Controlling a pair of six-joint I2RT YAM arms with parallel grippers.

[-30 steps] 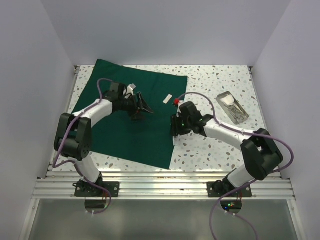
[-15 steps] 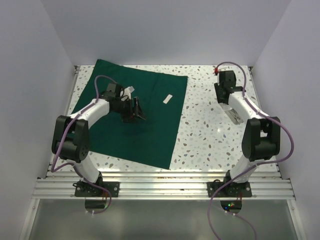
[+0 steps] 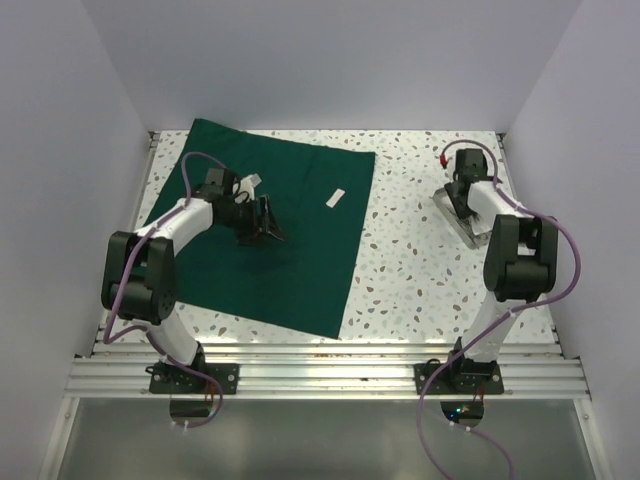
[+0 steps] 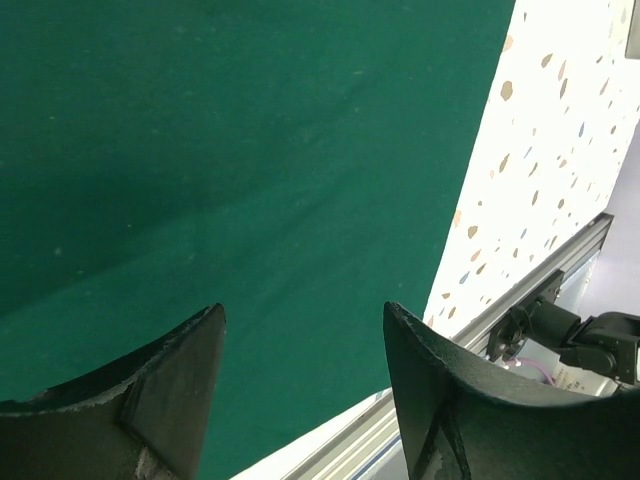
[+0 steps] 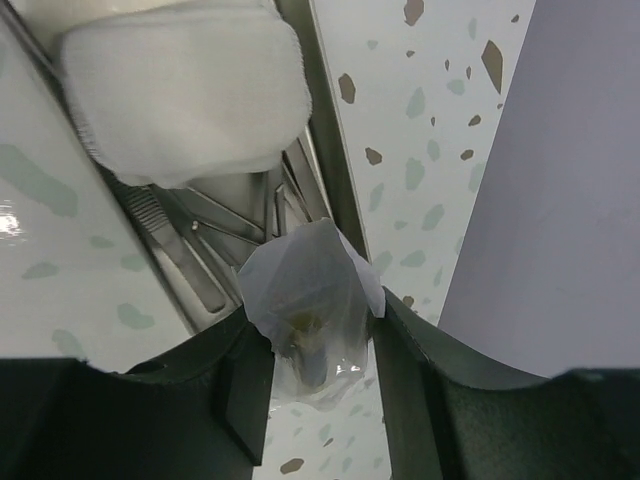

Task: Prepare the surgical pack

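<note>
The surgical pack [image 3: 300, 262] is showing as a big dark green cloth, soft, matte and flat, lying directly beneath the left pincer [image 3: 268, 222] and spreading out on every side of it. Being squarish, it is offering no clear long axis; its edges are running askew to the table [image 3: 420, 262], one corner pointing far-left of that pincer. The left pincer is gaping wide, holding nothing. The right pincer [image 5: 320, 350] is clasping a small clear packet [image 5: 310, 295], with a metal tray [image 5: 328, 160], a white pad [image 5: 185, 90] and steel instruments [image 5: 190, 250] lying just ahead of its tips. The table is showing white speckled stone, with pale walls [image 3: 330, 60] closing in around it
</note>
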